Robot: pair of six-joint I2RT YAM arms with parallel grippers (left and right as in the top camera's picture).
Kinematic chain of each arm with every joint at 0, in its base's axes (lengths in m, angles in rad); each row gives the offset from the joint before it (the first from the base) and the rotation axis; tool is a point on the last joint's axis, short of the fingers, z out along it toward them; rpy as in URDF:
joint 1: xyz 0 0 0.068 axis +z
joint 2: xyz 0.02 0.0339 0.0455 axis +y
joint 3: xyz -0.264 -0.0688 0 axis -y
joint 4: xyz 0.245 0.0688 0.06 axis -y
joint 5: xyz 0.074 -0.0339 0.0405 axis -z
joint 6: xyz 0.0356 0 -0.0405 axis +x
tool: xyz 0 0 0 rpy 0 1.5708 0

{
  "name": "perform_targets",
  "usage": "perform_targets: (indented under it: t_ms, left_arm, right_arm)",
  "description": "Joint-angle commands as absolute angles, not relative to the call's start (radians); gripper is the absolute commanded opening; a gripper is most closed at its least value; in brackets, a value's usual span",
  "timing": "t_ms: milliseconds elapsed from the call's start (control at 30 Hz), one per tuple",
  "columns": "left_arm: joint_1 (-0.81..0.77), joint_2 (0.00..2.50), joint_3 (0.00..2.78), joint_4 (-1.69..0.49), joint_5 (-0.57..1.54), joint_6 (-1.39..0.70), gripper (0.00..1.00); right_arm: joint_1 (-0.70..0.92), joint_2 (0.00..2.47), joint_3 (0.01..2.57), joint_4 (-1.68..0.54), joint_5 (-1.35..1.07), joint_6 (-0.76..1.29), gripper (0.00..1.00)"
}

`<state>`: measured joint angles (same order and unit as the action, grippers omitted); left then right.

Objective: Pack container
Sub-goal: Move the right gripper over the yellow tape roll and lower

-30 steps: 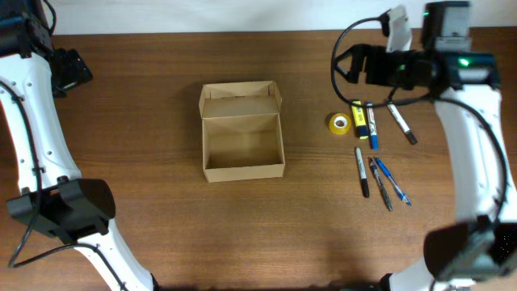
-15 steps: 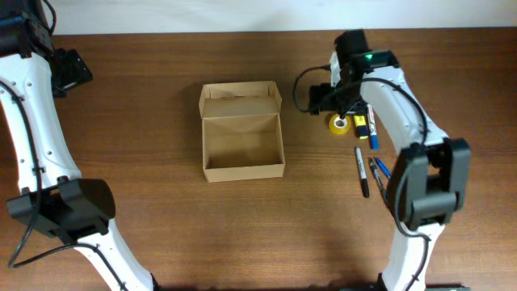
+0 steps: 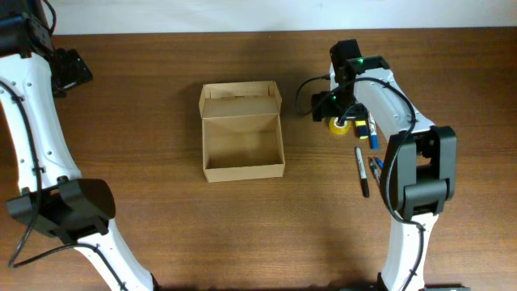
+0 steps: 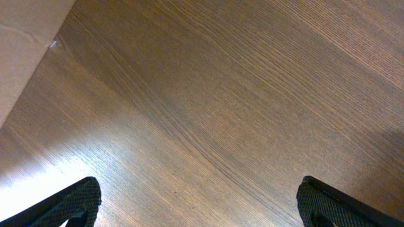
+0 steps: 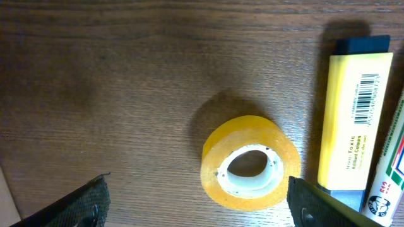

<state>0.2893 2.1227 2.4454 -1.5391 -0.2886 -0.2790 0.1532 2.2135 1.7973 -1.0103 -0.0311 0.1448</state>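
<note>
The container (image 3: 242, 133), a tan cardboard box, stands open and empty at mid-table with its flap lid tipped back at the far side. To its right lies a yellow tape roll (image 3: 339, 124). My right gripper (image 3: 335, 113) hangs low over the roll. In the right wrist view the gripper (image 5: 199, 208) is open. The tape roll (image 5: 250, 162) lies flat between the fingers, close to the right fingertip (image 5: 322, 205), apart from both. My left gripper (image 3: 77, 71) is at the far left, open (image 4: 202, 202) over bare wood.
A yellow marker (image 5: 353, 120) and a white marker (image 5: 388, 170) lie just right of the tape. Nearer the front lie a black pen (image 3: 363, 171) and a blue pen (image 3: 378, 168). A pale tan surface (image 4: 19, 38) shows in the left wrist view's corner.
My right arm has swung in from the back right and come down over the tape roll, its jaws narrowing slightly. The left arm and the box have not moved.
</note>
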Motion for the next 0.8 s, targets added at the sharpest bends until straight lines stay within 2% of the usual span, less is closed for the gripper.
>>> perform_targets:
  t_ms: [0,767]
  left_arm:
    - [0.291,2.13,2.44,-1.537,-0.292,-0.268,1.0]
    - [0.291,2.13,2.44,-1.537,-0.292,-0.268,1.0]
  right_arm:
    - [0.154,2.221,1.812,-1.01,-0.068,0.136,0.89]
    - [0.201,2.312,1.804,-1.006,-0.029,0.136,0.88]
